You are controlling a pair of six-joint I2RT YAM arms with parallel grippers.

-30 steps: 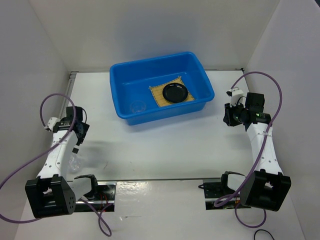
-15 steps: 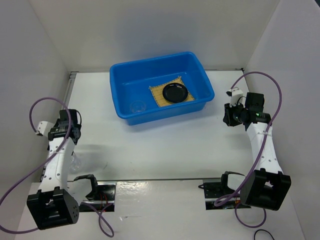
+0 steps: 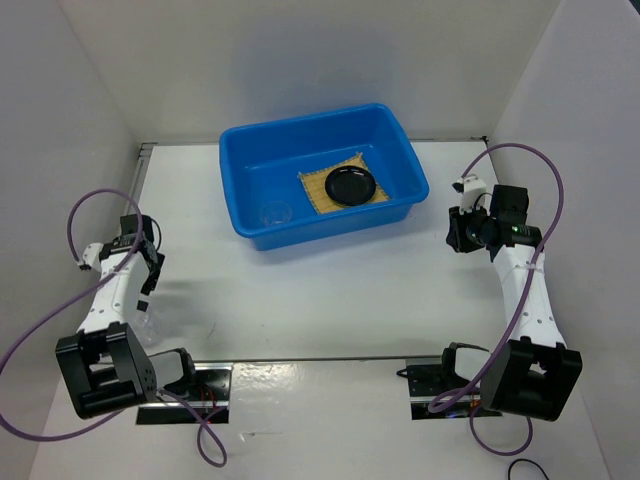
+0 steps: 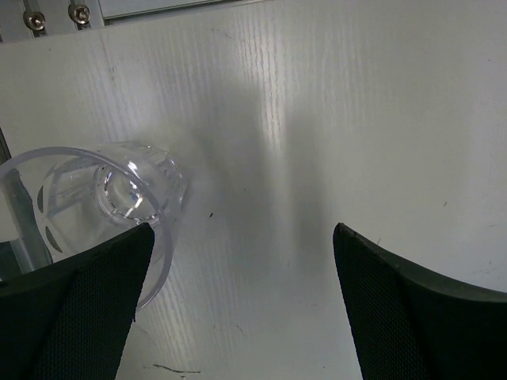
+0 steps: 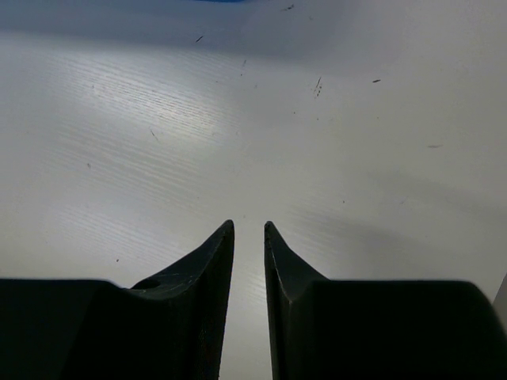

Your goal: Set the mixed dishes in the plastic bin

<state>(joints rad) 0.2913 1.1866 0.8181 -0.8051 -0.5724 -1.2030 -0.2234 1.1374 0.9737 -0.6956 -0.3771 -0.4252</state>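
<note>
Blue bin (image 3: 310,117) sits far-centre on worktop (image 3: 330,290). Inside it: bamboo mat (image 3: 316,186) flat on the bin floor, right half, w/ black plate (image 3: 351,186) on top of it. One clear glass cup (image 3: 275,212) is in the bin's near-left corner, apart from the mat.

2nd glass cup (image 4: 119,190) is out of the bin, on the worktop at far left by the L arm. In L wrist view it sits at the left finger (image 4: 71,309), which overlaps its rim; contact can't tell, upright vs tipped can't tell.

L gripper (image 4: 238,301) is spread wide, released, w/ bare worktop between the fingers; cup not between them.

R gripper (image 5: 248,229) hangs right of the bin, well apart from it. It's clenched to a thin slit, nothing in it, over bare worktop.
</note>
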